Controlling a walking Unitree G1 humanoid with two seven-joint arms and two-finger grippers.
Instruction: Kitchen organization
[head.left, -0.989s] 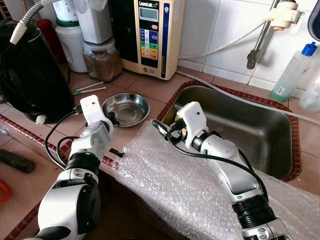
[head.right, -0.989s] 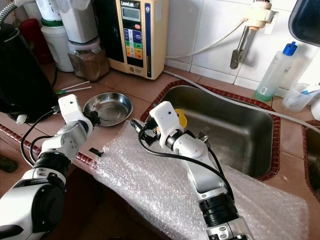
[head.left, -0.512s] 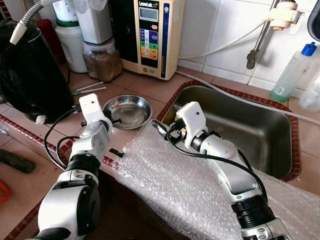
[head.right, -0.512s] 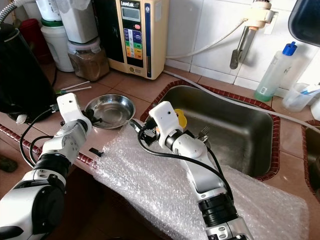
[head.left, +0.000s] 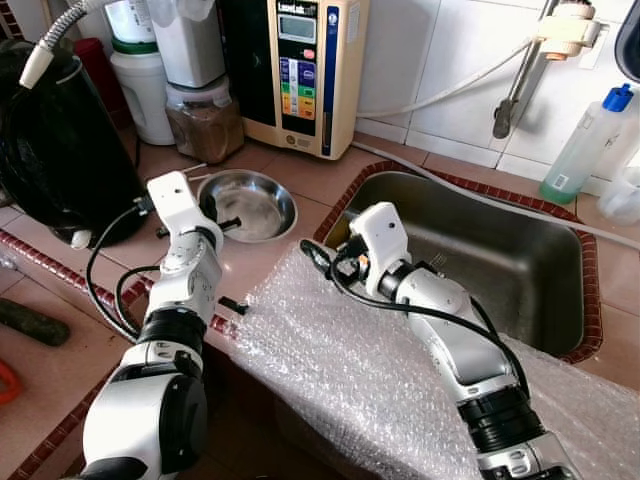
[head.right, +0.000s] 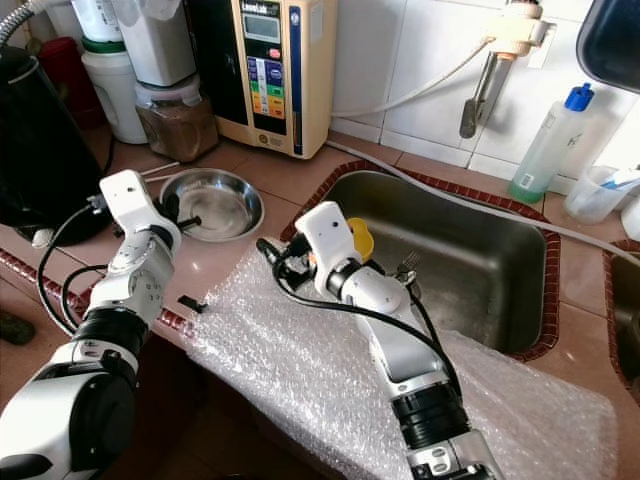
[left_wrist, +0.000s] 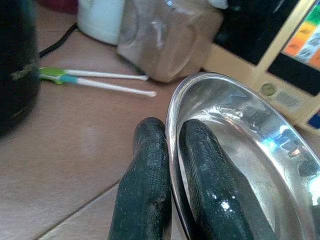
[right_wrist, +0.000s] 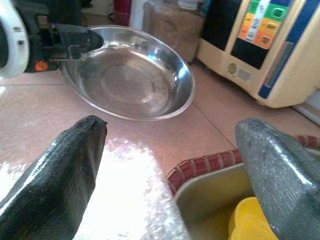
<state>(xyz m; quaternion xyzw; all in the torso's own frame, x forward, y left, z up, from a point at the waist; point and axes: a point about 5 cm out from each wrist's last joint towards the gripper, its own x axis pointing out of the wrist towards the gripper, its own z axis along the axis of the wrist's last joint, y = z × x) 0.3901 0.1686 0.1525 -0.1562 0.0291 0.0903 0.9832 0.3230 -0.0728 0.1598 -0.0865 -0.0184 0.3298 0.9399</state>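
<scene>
A shiny steel bowl (head.left: 250, 203) is on the tiled counter in front of the brown-powder jar, tipped up on its left side. My left gripper (left_wrist: 170, 127) is shut on the bowl's rim (left_wrist: 172, 115), one finger inside and one outside. My right gripper (right_wrist: 172, 125) hovers open at the sink's near left corner, above the edge of a bubble wrap sheet (head.left: 380, 370), with nothing between its fingers (right_wrist: 65, 165). It points at the bowl (right_wrist: 132, 75) from a short distance away.
The steel sink (head.left: 520, 260) on the right holds a yellow item (head.right: 360, 238) and a fork (head.right: 408, 265). A water ioniser (head.left: 300, 70), jar (head.left: 205, 120) and white containers line the back. A black appliance (head.left: 60, 150) stands left. Two swabs (left_wrist: 100, 80) lie near the bowl.
My left gripper has risen and drawn back to the left, carrying the bowl slightly toward the jar and tipping it. The right gripper has barely moved.
</scene>
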